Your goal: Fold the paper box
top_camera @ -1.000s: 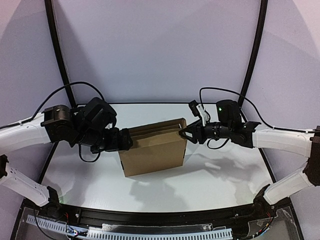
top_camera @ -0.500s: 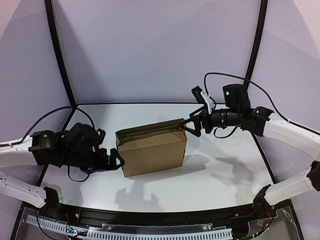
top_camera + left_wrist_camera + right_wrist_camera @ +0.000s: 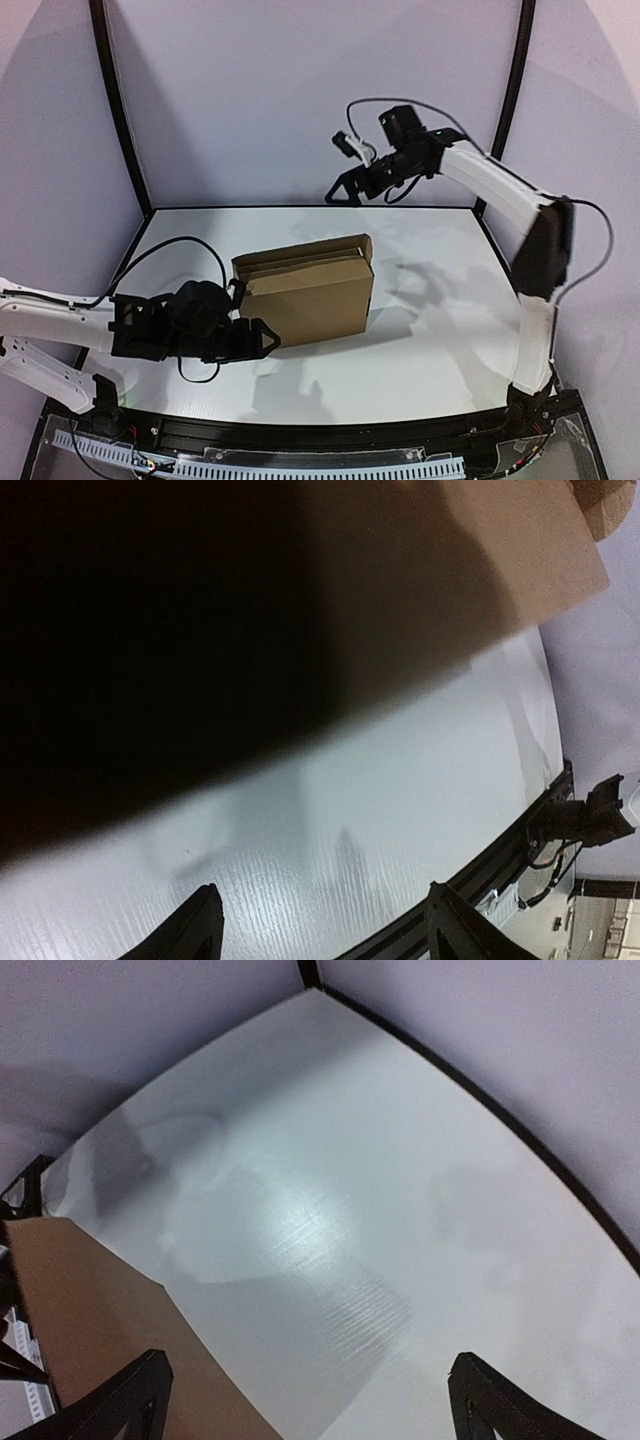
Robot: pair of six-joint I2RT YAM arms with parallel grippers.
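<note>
1. Box [image 3: 305, 292]: brown cardboard, a deep upright form standing near the centre of the tabletop [image 3: 440, 340] and turned a little askew. The broad side panel faces the near edge. A doubled edge shows along the far side. Whether the tabs there are tucked home cannot be told.
2. Left jaws: low over the tabletop, just beside the box's near-left corner. In the wrist view the fingertips [image 3: 205, 925] stand apart with only bare tabletop between them, and the box wall looms close above. They are open and hold nothing.
3. Right jaws: spread wide and empty, carried high by the right arm [image 3: 490, 185] over the far edge of the tabletop, well apart from the box. The wrist view looks down on one box corner and bare surface.
4. Step in hand, judged: closing and seating the box from the left side, with the form near complete.
5. Handling notes, judged:
   - The box is unbraced, so a sideways push will likely slide or spin it. Press downward rather than across.
   - Meet the near-left corner squarely, with one finger over the panel and not under it, so the lid is not pried up.
   - Bring the right jaws down to steady the far-right edge before any firm push.
   - Check the far doubled edge for a proud flap.
</note>
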